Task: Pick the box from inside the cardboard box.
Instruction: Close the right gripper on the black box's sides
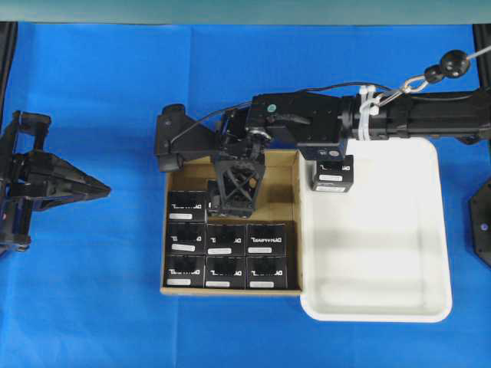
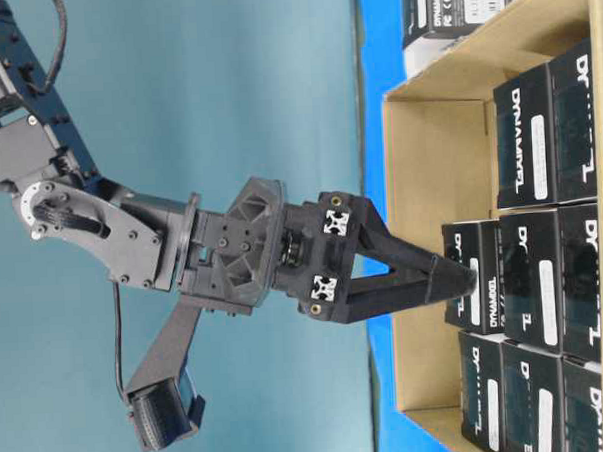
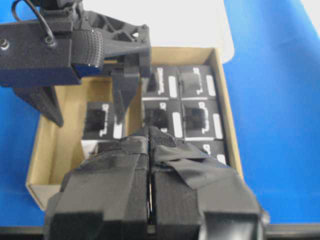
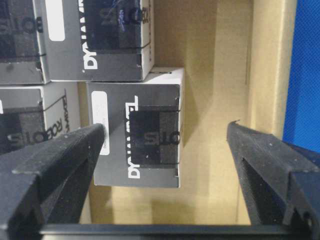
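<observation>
The cardboard box (image 1: 280, 188) (image 2: 433, 150) (image 3: 57, 150) (image 4: 215, 70) holds several black boxes with white lettering. One box (image 1: 212, 195) (image 2: 472, 279) (image 3: 97, 119) (image 4: 135, 135) stands apart in the far row, with bare floor beside it. My right gripper (image 1: 234, 198) (image 2: 462, 279) (image 3: 87, 107) (image 4: 165, 127) is open and low inside the carton over this box. One finger (image 4: 55, 160) overlaps the box's label side and the other finger (image 4: 270, 160) hangs over bare floor. Nothing is held. My left gripper (image 1: 96, 188) (image 3: 150, 134) is shut and empty on the left, away from the carton.
A white tray (image 1: 383, 253) lies against the carton's right side, with one black box (image 1: 332, 173) (image 2: 452, 9) at its far left corner under the right arm. Blue cloth (image 1: 100, 307) covers the table around them.
</observation>
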Controlling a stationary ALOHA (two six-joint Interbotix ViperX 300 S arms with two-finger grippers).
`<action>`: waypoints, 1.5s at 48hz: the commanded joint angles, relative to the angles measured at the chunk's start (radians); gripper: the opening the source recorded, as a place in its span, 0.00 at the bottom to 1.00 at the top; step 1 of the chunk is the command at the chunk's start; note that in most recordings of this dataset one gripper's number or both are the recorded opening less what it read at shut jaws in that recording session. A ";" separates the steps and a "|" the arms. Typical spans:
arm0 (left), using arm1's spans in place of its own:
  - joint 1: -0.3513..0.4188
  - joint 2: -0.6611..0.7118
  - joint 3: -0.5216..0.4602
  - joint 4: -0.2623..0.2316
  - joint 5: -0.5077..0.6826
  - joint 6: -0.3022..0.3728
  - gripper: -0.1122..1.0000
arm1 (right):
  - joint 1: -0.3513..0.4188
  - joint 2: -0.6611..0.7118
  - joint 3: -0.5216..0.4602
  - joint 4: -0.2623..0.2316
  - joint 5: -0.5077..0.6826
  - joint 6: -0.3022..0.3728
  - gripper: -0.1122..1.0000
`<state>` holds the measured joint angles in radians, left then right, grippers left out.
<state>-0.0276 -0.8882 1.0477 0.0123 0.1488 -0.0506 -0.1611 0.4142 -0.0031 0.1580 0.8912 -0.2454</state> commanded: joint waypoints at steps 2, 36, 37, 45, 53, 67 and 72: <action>0.000 0.003 -0.031 0.003 -0.005 -0.002 0.04 | -0.002 -0.005 -0.008 0.028 0.002 -0.005 0.99; 0.003 0.008 -0.034 0.003 -0.005 0.003 0.04 | 0.046 -0.002 -0.002 0.046 -0.015 -0.009 0.99; 0.003 0.008 -0.034 0.003 -0.005 0.005 0.04 | 0.046 0.000 -0.002 0.037 -0.021 -0.009 0.99; 0.003 0.008 -0.034 0.003 -0.006 0.003 0.04 | 0.046 0.020 0.000 0.029 -0.028 -0.011 0.99; 0.003 0.008 -0.034 0.003 -0.005 0.002 0.04 | 0.048 0.026 0.005 0.023 -0.041 -0.025 0.99; 0.003 0.008 -0.034 0.003 -0.005 0.002 0.04 | 0.049 0.044 0.006 0.023 -0.057 -0.048 0.99; 0.003 0.008 -0.034 0.003 -0.005 0.002 0.04 | 0.048 0.044 0.006 0.021 -0.057 -0.049 0.99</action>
<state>-0.0261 -0.8866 1.0446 0.0138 0.1488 -0.0476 -0.1166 0.4541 0.0061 0.1810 0.8406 -0.2915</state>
